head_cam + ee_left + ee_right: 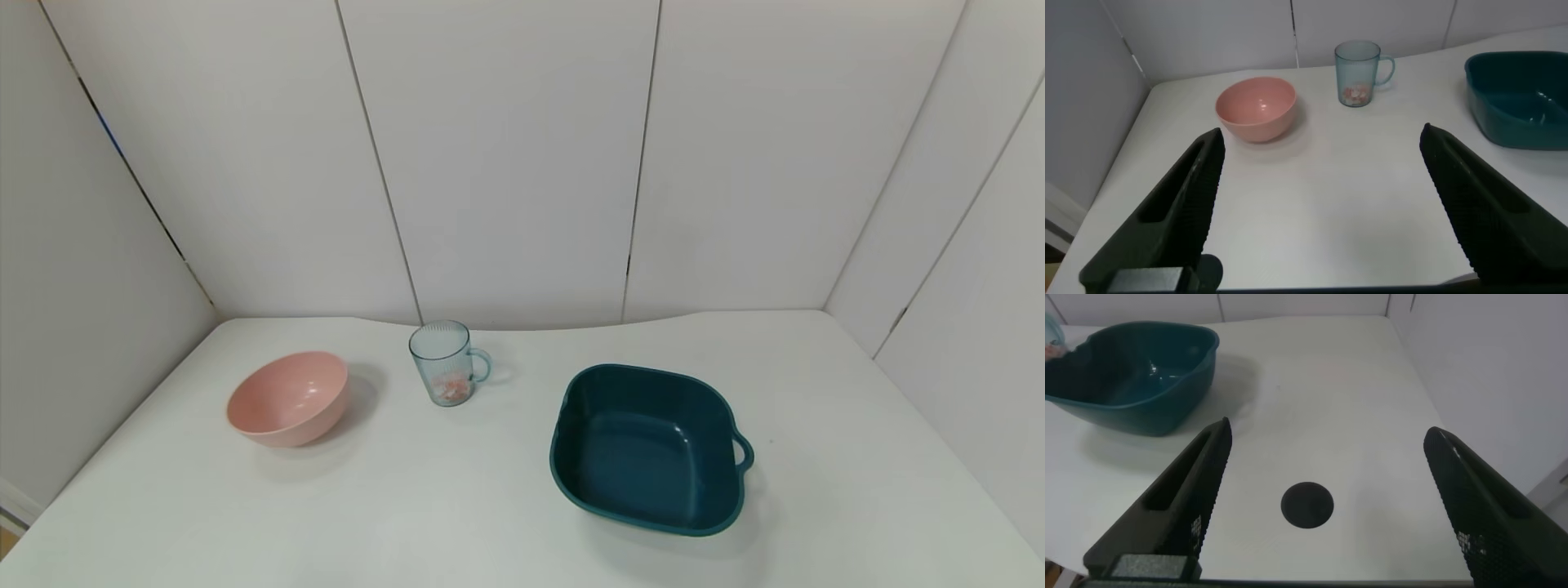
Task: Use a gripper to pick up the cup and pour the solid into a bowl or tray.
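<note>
Head view shows nothing grasped yet: both grippers, left [1319,204] and right [1323,506], gape wide, so next reach the cup [442,362].

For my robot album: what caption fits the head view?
Cup of solid stands between pink bowl and teal basin.

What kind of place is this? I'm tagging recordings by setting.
Probably a lab-style test booth, not a home kitchen: a bare white table enclosed by plain white panel walls, holding only a pink bowl, a cup and a teal basin.
</note>
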You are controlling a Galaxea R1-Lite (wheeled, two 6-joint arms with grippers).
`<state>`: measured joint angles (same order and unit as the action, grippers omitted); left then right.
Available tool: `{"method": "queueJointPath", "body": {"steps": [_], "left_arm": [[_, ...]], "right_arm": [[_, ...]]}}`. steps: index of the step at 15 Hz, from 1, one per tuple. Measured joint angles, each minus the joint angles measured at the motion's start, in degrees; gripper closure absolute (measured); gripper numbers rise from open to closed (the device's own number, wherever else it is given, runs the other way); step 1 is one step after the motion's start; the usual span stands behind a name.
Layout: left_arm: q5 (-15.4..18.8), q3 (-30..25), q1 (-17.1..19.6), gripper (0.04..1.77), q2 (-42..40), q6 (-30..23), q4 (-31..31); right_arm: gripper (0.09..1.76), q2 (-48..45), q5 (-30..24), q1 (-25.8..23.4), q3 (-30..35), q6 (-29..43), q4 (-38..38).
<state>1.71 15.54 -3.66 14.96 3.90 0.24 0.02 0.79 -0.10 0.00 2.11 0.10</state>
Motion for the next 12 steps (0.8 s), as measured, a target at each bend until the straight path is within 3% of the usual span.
{"method": "queueJointPath", "body": {"steps": [4,7,12], "left_arm": [[-0.04,4.94,-4.66,0.09,10.75,1.39,-1.61],[0.66,6.86,-6.23,0.09,21.09,2.6,-7.55],[6.31,9.07,-6.79,0.09,40.08,3.9,-17.91]], "right_arm": [[0.14,0.0,-0.02,0.0,0.0,0.0,0.0],[0.14,0.0,-0.02,0.0,0.0,0.0,0.0],[0.14,0.0,-0.02,0.0,0.0,0.0,-0.02]]}}
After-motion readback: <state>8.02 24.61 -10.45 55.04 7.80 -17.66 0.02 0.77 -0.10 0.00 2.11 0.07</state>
